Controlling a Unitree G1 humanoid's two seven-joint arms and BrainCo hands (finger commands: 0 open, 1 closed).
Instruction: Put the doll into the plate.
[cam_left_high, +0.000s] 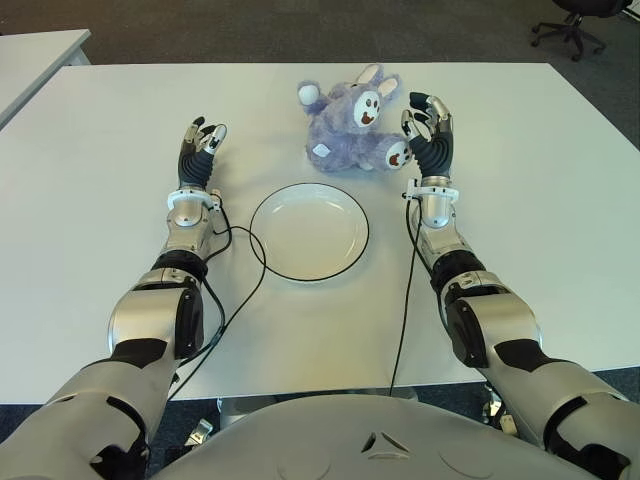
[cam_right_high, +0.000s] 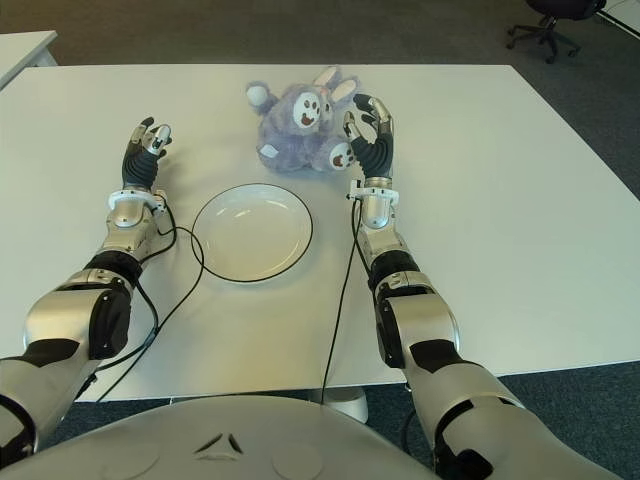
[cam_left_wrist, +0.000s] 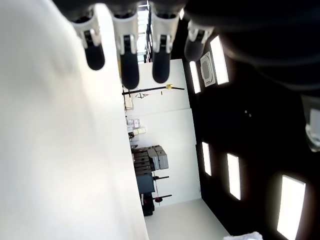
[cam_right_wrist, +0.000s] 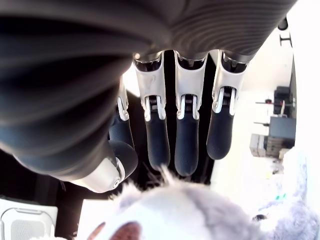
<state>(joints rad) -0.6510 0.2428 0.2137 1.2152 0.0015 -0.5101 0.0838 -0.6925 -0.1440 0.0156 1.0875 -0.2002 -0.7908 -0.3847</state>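
At 12 o'clock from the plate (cam_left_high: 309, 231) lay the doll (cam_left_high: 352, 120), so I had my right hand (cam_left_high: 428, 130) spread open, empty, beside it for grabbing; left hand (cam_left_high: 201, 150) idle, open, at 10.

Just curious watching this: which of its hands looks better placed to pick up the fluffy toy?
The right hand. It is open right beside the doll, while the left hand is across the plate, away from it.
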